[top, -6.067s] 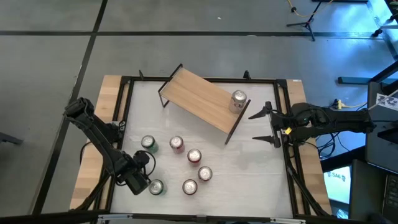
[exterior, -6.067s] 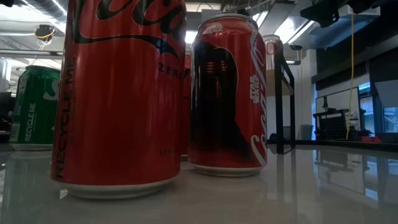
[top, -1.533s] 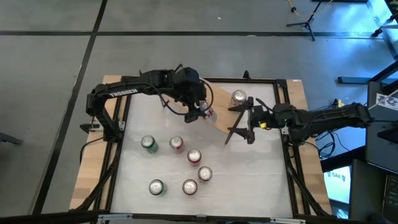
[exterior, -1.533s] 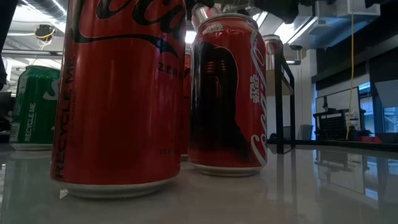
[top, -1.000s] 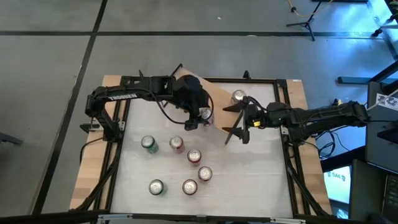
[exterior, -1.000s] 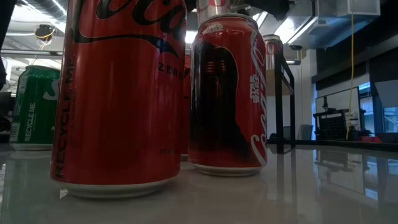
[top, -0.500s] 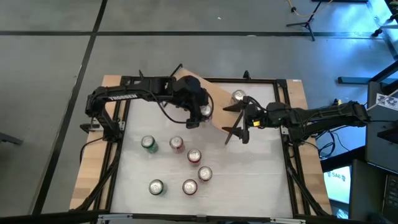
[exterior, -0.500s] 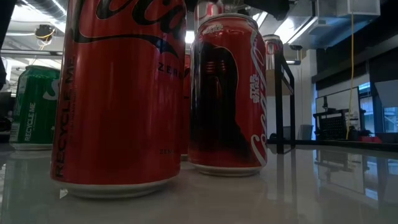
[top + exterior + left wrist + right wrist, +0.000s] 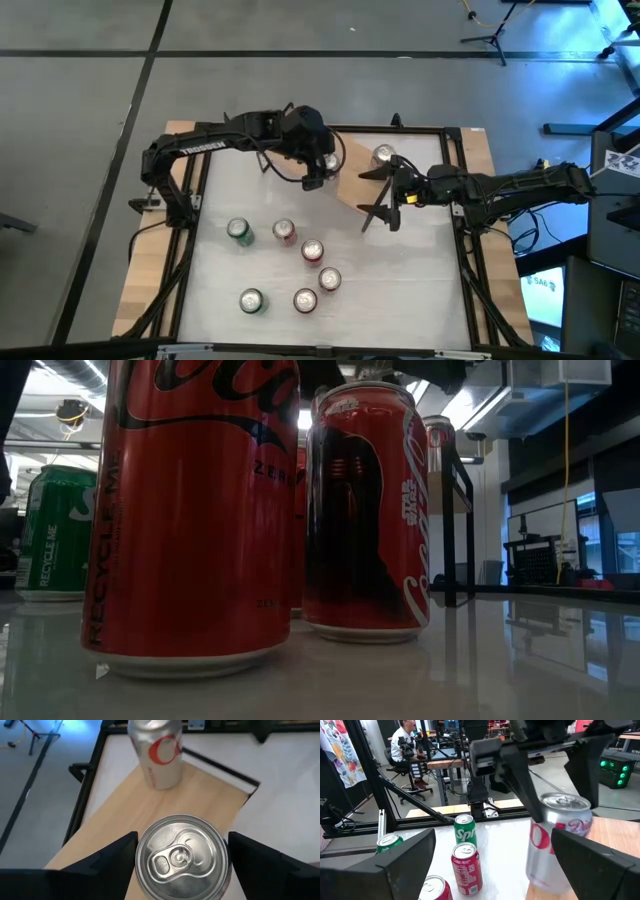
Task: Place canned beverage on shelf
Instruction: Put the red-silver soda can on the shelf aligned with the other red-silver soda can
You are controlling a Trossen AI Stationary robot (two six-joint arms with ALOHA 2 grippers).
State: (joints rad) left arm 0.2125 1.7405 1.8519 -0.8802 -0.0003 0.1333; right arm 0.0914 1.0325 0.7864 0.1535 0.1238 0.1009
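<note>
The shelf (image 9: 345,160) is a light-wood board on black legs, set slanting at the table's far middle. A silver can (image 9: 384,156) stands on its right end and also shows in the left wrist view (image 9: 156,752). My left gripper (image 9: 324,166) is over the board's middle, shut on a second silver can (image 9: 180,857), which the right wrist view (image 9: 559,840) shows upright. My right gripper (image 9: 373,192) is open and empty just off the shelf's right end. My left gripper pinches the can's side wall (image 9: 141,865) between its two fingers (image 9: 107,862), one on each side near the top. The fingers come from above, pointing down. The can is upright over the board; I cannot tell whether its base touches the wood.
Several red and green cans stand on the white table in front of the shelf, among them a green can (image 9: 238,231), a red can (image 9: 284,232) and a green can near the front (image 9: 251,300). A black frame (image 9: 200,200) rims the table.
My left gripper has carried the can toward the table's far edge, from the shelf's near side to over the middle of the board. The can has stayed upright in the hold.
</note>
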